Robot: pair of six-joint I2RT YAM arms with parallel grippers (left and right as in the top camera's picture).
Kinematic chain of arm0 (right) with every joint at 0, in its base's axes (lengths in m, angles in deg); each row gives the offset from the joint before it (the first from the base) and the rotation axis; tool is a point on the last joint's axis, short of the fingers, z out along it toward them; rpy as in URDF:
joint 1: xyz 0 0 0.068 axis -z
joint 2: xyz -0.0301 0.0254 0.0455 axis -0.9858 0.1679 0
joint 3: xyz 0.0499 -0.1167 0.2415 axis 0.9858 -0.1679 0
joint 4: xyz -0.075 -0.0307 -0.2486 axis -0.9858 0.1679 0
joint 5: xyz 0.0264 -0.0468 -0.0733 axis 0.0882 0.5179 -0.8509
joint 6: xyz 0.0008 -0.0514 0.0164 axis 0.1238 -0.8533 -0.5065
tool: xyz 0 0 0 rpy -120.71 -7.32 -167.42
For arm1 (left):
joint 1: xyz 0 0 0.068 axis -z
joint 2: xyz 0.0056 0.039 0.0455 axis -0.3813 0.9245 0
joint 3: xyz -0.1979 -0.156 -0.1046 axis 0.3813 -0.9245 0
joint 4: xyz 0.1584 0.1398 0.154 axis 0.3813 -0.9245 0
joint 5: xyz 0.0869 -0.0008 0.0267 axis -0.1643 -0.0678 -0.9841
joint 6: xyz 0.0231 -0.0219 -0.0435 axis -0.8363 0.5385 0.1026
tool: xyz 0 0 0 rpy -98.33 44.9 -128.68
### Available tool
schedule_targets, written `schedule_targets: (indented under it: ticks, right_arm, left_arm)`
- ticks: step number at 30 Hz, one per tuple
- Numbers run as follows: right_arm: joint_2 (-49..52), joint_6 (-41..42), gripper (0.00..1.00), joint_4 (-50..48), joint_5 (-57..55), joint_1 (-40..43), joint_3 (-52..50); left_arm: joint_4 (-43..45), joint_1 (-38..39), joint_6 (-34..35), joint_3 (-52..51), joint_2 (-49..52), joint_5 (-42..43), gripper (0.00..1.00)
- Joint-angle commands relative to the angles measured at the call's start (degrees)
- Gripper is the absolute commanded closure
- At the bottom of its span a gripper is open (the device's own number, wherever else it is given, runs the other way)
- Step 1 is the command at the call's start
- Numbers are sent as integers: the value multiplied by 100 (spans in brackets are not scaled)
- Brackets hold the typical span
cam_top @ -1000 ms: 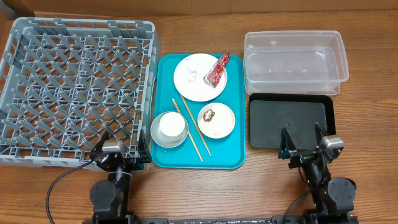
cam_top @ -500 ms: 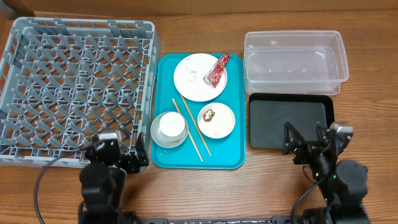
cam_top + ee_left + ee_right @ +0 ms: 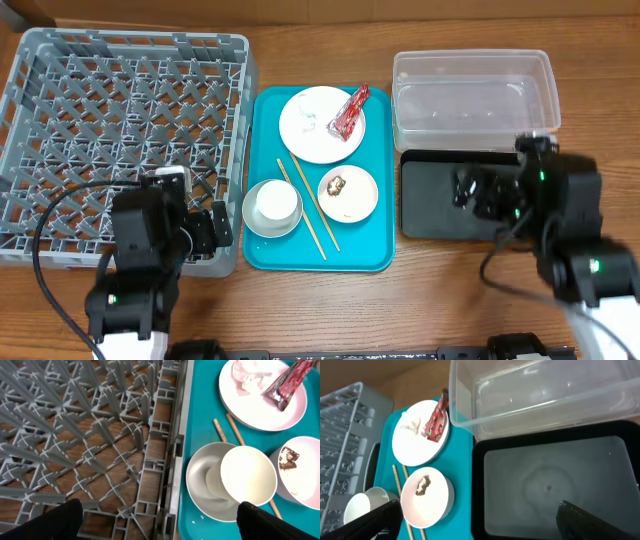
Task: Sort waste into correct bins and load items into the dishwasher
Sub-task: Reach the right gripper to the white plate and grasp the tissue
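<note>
Likely a robot lab bench, wooden tabletop (image 3: 420,300), dish rack (image 3: 120,100), teal tray (image 3: 375,250), clear tub (image 3: 475,100), black cable (image 3: 37,255)

Counted on my table (image 3: 420,300): one rack (image 3: 110,130), one teal tray (image 3: 375,245), one tub (image 3: 475,105), one black tray (image 3: 430,200), one plate (image 3: 310,135), one dish (image 3: 360,200), one bowl (image 3: 250,225), one cup (image 3: 275,203), two chopsticks (image 3: 303,215), one wrapper (image 3: 348,112), one brown lump (image 3: 337,185).

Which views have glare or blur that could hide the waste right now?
Overhead: even light, and the snack wrapper and brown food lump read clearly. Right wrist: a pale sheen on the black tray and bright streaks on the clear tub, but the wrapper is sharp. Left wrist: sharp on the dish rack and white cup; only the dark fingertips at the bottom corners are blurred.
</note>
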Motion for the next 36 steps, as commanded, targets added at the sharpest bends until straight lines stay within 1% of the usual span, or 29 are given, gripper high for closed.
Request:
schedule_targets:
  ticks: [1, 6, 9, 13, 17, 21, 25, 28, 36]
  right_arm:
    - [527, 2, 0, 83, 326, 33, 614]
    - [1060, -61, 0, -468, 890, -28, 756]
    - [1423, -203, 1, -358, 907, -205, 1051]
    - [2135, -358, 0, 37, 715, -546, 1880]
    - [3042, -826, 0, 483, 686, -970, 2929]
    - [3886, -1080, 1, 579, 39, -1447, 3838]
    - [4575, -1493, 0, 111, -146, -1829, 4354]
    - [4972, -1620, 0, -514, -155, -2074, 4360]
    - [5989, -1620, 0, -1635, -155, -2490, 4358]
  left_arm:
    - [-94, -22, -70, 219, 140, 26, 0]
    - [-146, -22, -50, 219, 157, 26, 0]
    - [-146, -22, -50, 219, 157, 20, 0]
    - [-131, -22, -48, 219, 157, 20, 0]
    - [-131, -22, -50, 219, 157, 20, 0]
    - [-131, -22, -50, 219, 157, 17, 0]
    - [-131, -22, -50, 219, 157, 20, 0]
    - [-133, -22, -50, 219, 157, 17, 0]
    - [-133, -22, -50, 216, 157, 22, 0]
